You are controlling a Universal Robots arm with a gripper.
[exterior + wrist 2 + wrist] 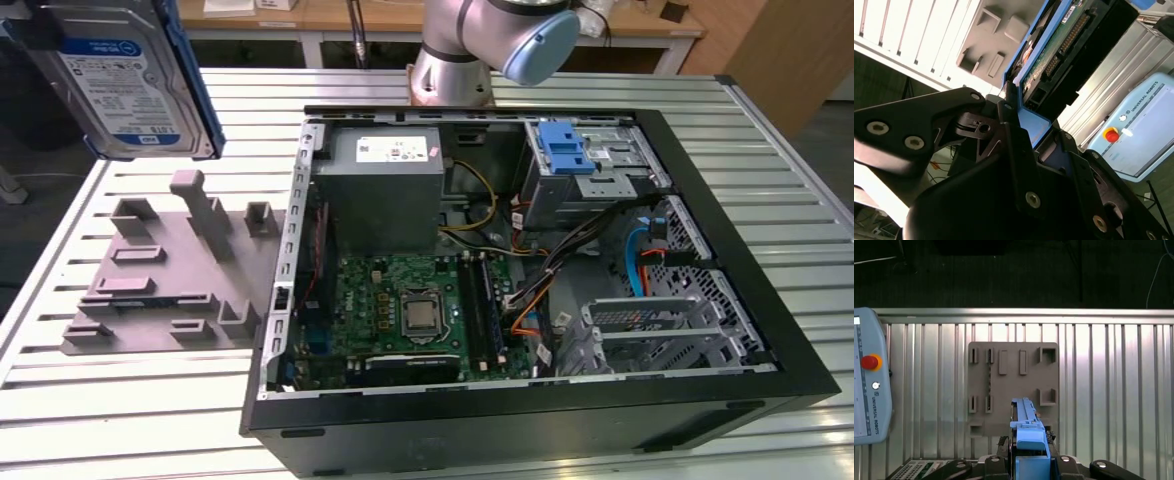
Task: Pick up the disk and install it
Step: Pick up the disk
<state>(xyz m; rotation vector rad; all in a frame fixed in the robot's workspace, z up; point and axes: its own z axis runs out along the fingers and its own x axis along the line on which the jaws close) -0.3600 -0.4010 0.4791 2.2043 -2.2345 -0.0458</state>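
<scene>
1. One disk (127,85) hangs in the air at the exterior view's far left, label side to the camera, well above the slatted metal table (134,400) and touching nothing below it.
2. Gripper (1026,127): in the second wrist view its black fingers (1009,117) are closed on the disk's blue carrier frame at one end. Clamped on the disk, not apart.
3. Under the disk sits the grey slotted fixture (160,280), flat on the table. One pair of its slots holds a thin dark memory stick; the others look empty. In the first wrist view the disk stands edge-on over the fixture's near side.
4. Next along is the open computer case (534,420), lying on its side. A grey power supply box (387,185) sits toward the back, with the green motherboard (400,300) in front of it.
5. Further toward the exterior view's right, a blue ribbed latch (567,150) sits on the metal drive bay (614,165). The disk is well apart from it.
6. Handling, my judgement:
   - The disk is stiff and dense for its size.
   - It is shock-sensitive, so a knock or drop could ruin it.
   - The bare metal faces look slick.
   - The green circuit board and connector pins are exposed on the underside, so they are a poor place to press.
7. Best hold, my judgement: the blue plastic frame edges, where the fingers grip now. Only one end is held, so the free end could lever in the grip.
</scene>
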